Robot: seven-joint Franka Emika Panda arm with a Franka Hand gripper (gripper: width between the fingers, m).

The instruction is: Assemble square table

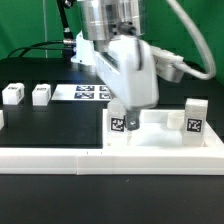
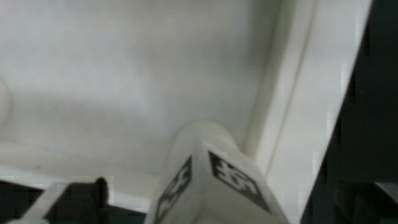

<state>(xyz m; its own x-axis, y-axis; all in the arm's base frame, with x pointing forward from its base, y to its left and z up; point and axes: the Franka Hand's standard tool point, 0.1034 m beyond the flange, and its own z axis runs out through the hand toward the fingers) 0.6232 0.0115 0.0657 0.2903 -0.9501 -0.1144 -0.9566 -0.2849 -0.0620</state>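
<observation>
1. The square table slab [image 1: 150, 141] lies on the black table [image 1: 50, 125] toward 4 o'clock in the exterior view, with its recessed face [image 2: 125, 80] up.
2. A tagged leg [image 1: 117, 124] [image 2: 217, 180] stands at the slab's 9 o'clock corner, and a second leg [image 1: 194, 115] at its 3 o'clock corner.
3. The gripper [image 1: 122, 108] hangs directly over the tagged leg. Its fingers are spread, not pinching the leg.
4. A loose leg [image 1: 12, 93] and its neighbour [image 1: 40, 93] rest at 9 o'clock. The marker board [image 1: 90, 92] lies at 11 o'clock from the slab.
</observation>
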